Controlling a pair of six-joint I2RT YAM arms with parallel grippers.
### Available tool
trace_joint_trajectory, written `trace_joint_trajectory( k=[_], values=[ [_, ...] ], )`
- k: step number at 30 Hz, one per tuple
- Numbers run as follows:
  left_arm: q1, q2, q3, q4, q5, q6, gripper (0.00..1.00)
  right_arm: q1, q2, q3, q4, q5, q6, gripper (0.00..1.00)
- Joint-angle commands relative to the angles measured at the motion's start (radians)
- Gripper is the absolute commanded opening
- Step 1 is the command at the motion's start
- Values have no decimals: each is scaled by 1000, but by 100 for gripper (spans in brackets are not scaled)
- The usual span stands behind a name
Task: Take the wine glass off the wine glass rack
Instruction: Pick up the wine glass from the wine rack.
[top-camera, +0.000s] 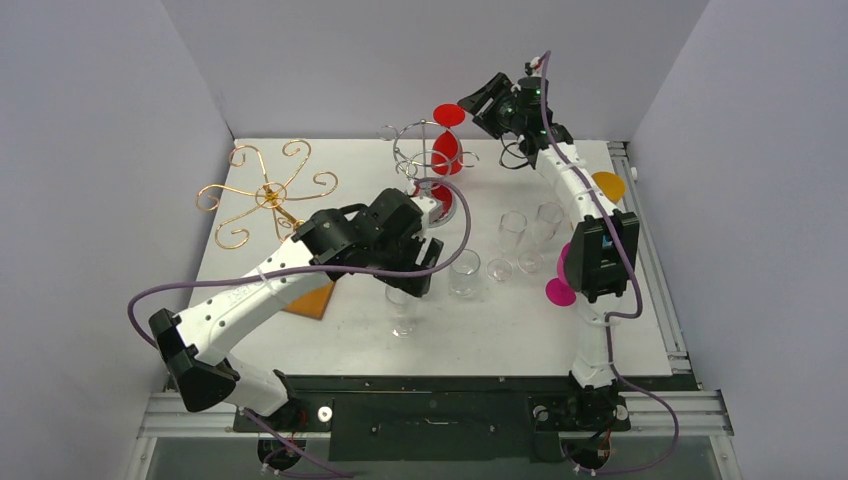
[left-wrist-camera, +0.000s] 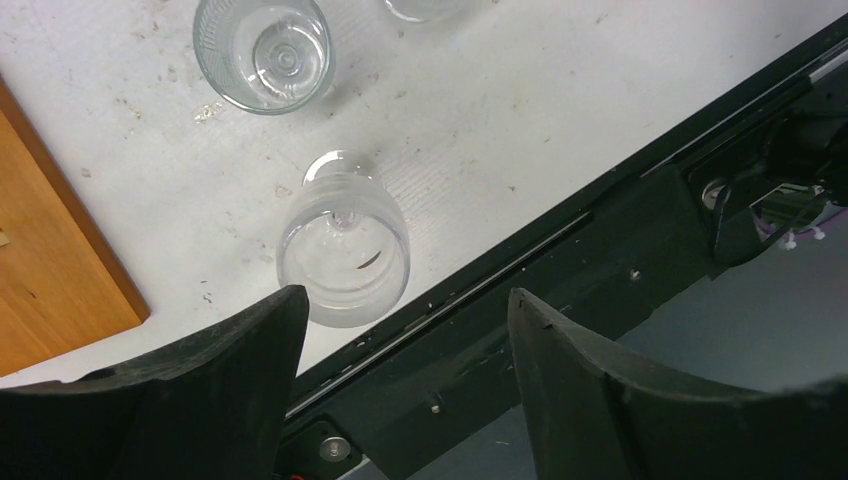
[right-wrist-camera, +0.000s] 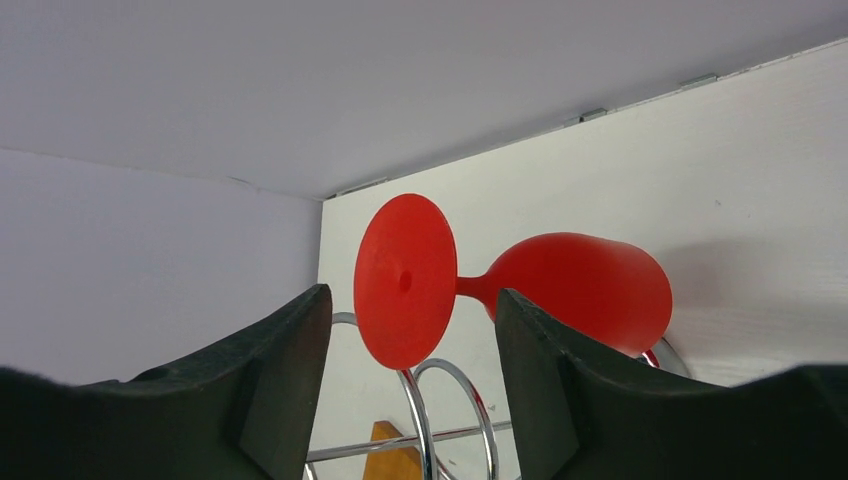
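A red wine glass (top-camera: 446, 152) hung bowl-down by its foot on the chrome wire rack (top-camera: 424, 135), near the bench's (top-camera: 520, 330) far edge.

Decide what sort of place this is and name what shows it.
Probably a robotics lab test cell: two arms bolted to a white table, plain walls boxing it in, glasses and racks set out as props.

Table (top-camera: 500, 335) carries clear glasses (top-camera: 463, 272) and wooden board (top-camera: 312, 300).
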Motion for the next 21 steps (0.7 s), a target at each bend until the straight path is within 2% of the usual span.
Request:
trace_joint_trajectory(
  k=[1, 4, 11, 19, 21],
  values=[
    [25, -36, 108, -62, -7, 15, 70, 21, 31, 82, 61, 30, 27, 55],
    [41, -39, 155, -77, -9, 10, 70, 24, 43, 81, 66, 52, 36, 52],
    [73, -38, 230, -87, -6, 5, 70, 35, 83, 85, 92, 53, 78, 39],
    [86, -35, 261, -82, 4, 4, 70, 33, 95, 58, 134, 56, 136, 21],
    [89, -36, 261, -80, 7, 4, 69, 29, 88, 38, 159, 54, 159, 13]
  ],
)
